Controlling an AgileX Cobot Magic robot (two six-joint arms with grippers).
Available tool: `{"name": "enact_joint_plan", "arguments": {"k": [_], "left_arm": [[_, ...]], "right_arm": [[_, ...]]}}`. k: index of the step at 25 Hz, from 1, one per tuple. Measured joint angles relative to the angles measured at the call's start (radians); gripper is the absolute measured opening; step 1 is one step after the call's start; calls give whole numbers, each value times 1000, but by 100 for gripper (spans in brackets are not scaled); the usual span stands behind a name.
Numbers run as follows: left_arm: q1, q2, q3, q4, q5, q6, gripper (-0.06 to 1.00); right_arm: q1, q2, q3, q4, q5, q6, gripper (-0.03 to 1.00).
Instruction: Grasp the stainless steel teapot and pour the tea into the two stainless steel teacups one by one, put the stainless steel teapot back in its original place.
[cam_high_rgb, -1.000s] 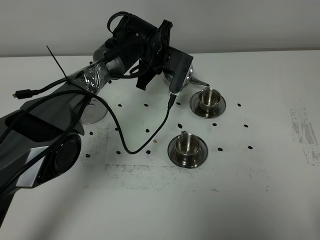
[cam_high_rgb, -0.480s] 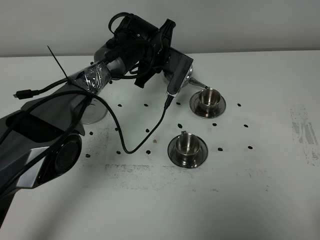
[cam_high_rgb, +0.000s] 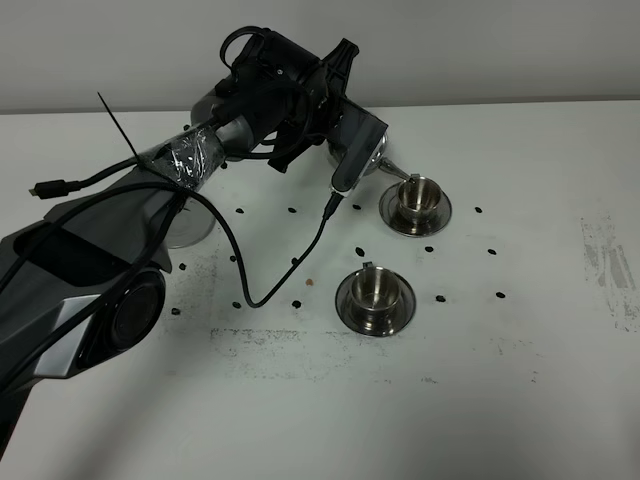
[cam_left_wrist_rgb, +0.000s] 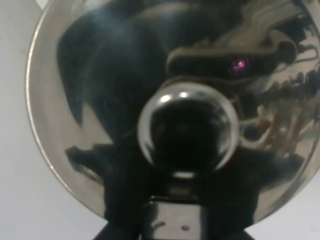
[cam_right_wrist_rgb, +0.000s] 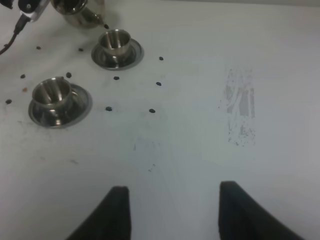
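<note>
Apparently on the first pour, the left pincer grips the raised stainless steel teapot, spout tipped over the teacup just beyond the pincer, while the second teacup nearby and the pot's return remain undone.

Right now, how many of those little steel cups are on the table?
2. The far cup stands by the teapot's spout; the near cup stands closer to the front, apart from it. The left arm could hide another.
</note>
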Motion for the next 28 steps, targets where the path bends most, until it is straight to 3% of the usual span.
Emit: {"name": "enact_joint_plan", "arguments": {"k": [6,28], "left_arm": [[-5,0,0,44,-16,1,18],[-20,0,0,68,-51,30,18]], "right_arm": [[0,0,0,0,0,0,39],[0,0,0,0,0,0,39]]}}
